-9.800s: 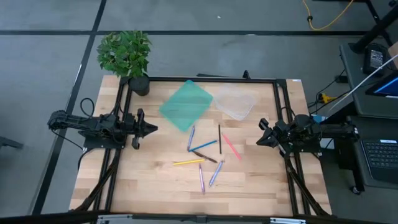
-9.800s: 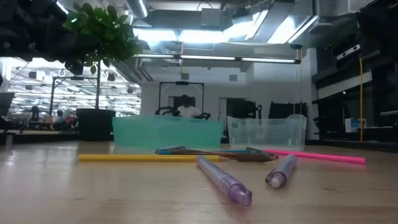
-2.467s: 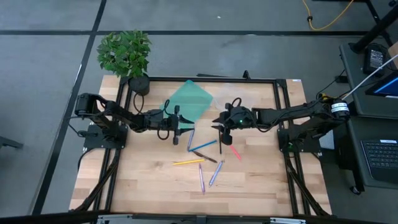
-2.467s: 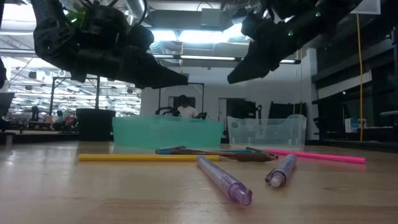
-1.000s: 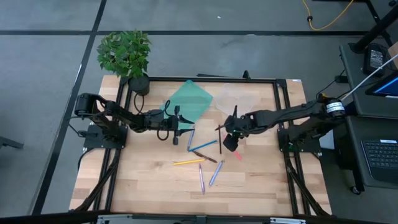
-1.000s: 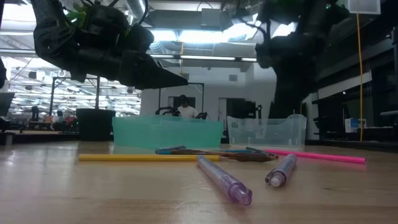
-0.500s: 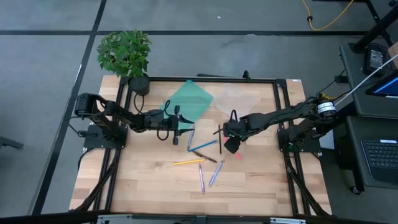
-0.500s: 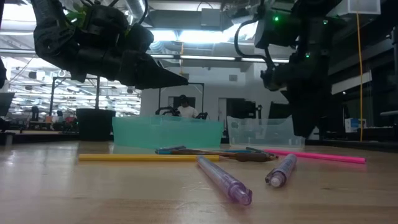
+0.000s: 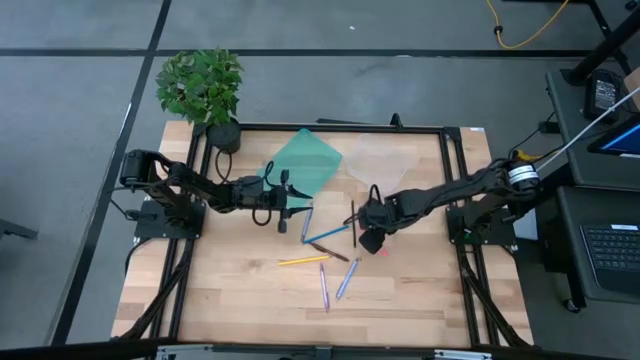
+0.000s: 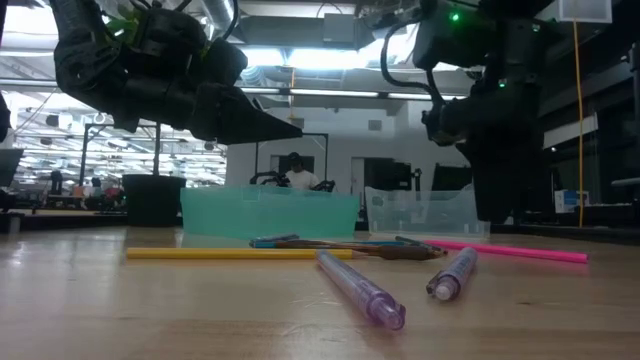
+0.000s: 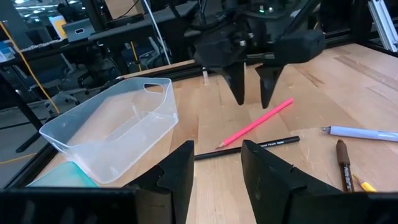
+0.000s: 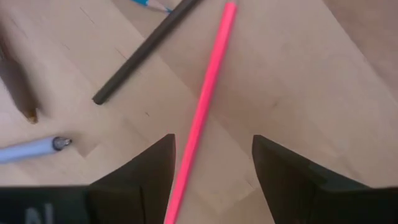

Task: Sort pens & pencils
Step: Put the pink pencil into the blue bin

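The pens and pencils lie loose mid-table: a pink pencil (image 9: 376,241), a black pencil (image 9: 353,220), a blue one (image 9: 328,235), a yellow one (image 9: 303,260), a brown one (image 9: 336,254) and lavender pens (image 9: 347,278). My right gripper (image 9: 368,238) points down, open, just above the pink pencil (image 12: 211,87). Its fingers (image 12: 146,171) stand on either side of the pencil and are clear of it in the left wrist view (image 11: 252,93). My left gripper (image 9: 296,209) hangs open and level above the table, beside the teal bin, touching nothing.
A teal bin (image 9: 300,168) and a clear bin (image 9: 378,165) stand at the table's far side. A potted plant (image 9: 205,90) is at the far left corner. A black frame (image 9: 330,127) rims the table. Bare wood lies toward the near edge.
My right gripper has come down toward the pink pencil, rolling about its own axis and tipping a little steeper. It has opened. The pens and pencils have not moved.
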Tool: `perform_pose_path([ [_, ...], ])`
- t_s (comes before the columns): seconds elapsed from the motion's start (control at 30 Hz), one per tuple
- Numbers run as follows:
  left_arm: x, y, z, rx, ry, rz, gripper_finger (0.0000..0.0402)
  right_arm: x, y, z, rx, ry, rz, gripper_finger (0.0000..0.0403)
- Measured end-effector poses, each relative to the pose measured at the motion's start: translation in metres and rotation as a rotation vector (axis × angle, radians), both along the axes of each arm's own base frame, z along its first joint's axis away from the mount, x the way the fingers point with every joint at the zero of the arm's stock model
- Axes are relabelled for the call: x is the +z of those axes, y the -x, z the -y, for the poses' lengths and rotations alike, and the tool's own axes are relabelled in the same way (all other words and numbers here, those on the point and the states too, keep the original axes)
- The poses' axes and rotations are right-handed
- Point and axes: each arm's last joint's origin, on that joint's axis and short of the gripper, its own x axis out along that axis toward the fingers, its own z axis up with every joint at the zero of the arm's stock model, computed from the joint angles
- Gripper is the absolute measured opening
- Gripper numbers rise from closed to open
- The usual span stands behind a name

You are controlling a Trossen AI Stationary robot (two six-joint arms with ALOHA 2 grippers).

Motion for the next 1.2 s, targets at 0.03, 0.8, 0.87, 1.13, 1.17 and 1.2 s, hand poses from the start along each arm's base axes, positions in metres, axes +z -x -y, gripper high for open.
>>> perform_pose_path([
  [0.03,0.000,0.000,0.000,0.000,0.000,0.000,0.0128,-0.002,0.000,-0.002,0.003,0.006,-0.005,0.0213],
  [0.8,0.000,0.000,0.000,-0.006,0.003,-0.004,0.0128,-0.035,-0.011,-0.016,0.005,0.030,-0.063,0.0214],
  [0.87,0.000,0.000,0.000,-0.006,0.003,-0.004,0.0128,-0.035,-0.011,-0.017,0.005,0.041,-0.061,0.0214],
  [1.13,0.000,0.000,0.001,-0.005,0.015,-0.003,0.0128,-0.036,-0.010,-0.021,-0.008,0.042,-0.056,0.0214],
  [1.17,0.000,0.000,0.000,-0.004,0.023,-0.003,0.0128,-0.036,-0.010,-0.021,-0.008,0.040,-0.056,0.0214],
  [1.2,0.000,0.000,0.000,-0.003,0.026,-0.003,0.0128,-0.036,-0.010,-0.021,-0.009,0.040,-0.057,0.0214],
])
